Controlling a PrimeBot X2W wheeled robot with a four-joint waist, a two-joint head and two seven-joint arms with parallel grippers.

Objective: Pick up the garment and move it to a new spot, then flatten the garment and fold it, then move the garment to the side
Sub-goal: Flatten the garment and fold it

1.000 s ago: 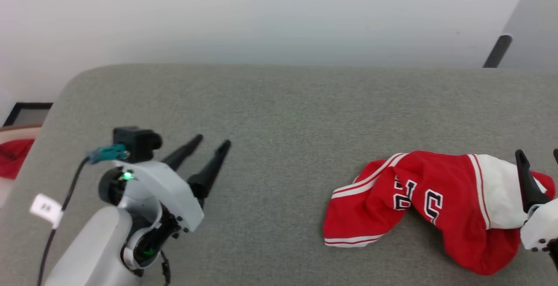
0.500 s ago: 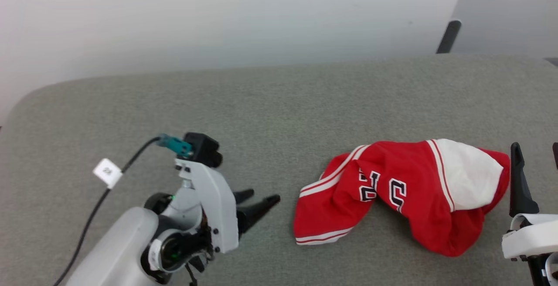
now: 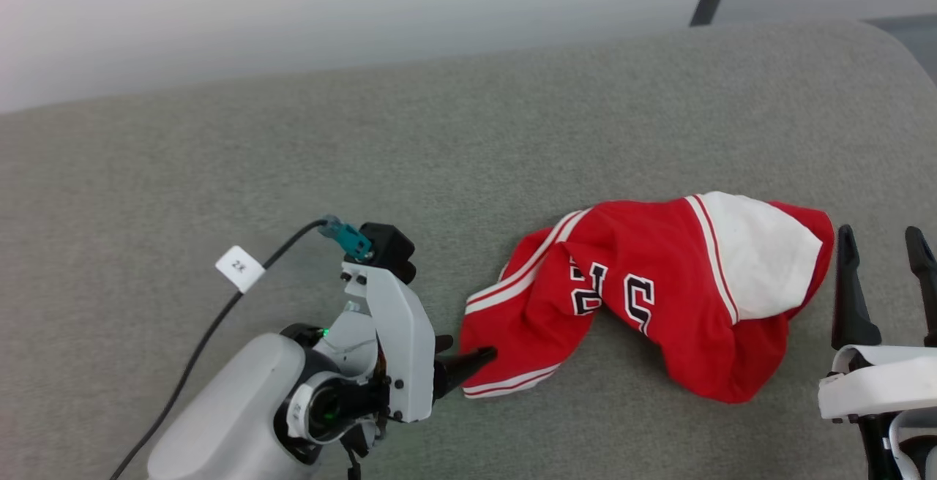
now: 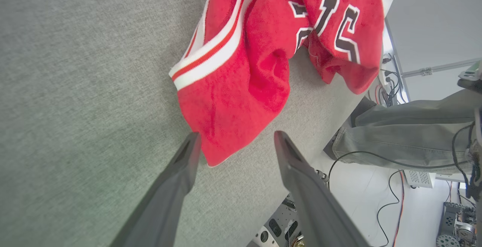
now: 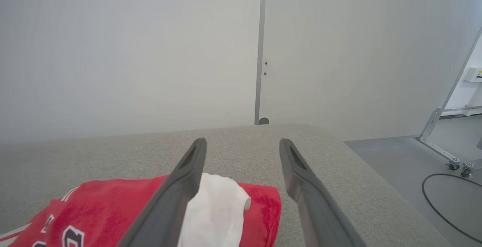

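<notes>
I count one garment (image 3: 659, 297): a crumpled, fleecy red jersey, one white sleeve showing, heaped right of centre on the grey woven table (image 3: 293, 173). Two grippers, both spread and empty: left gripper (image 4: 237, 137) at the striped hem, perhaps touching; right gripper (image 3: 880, 233) just beside the sleeve.

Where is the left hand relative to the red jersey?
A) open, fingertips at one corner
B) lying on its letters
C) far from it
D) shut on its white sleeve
A: the left hand is open, with a corner of the red jersey between its fingertips.
</notes>
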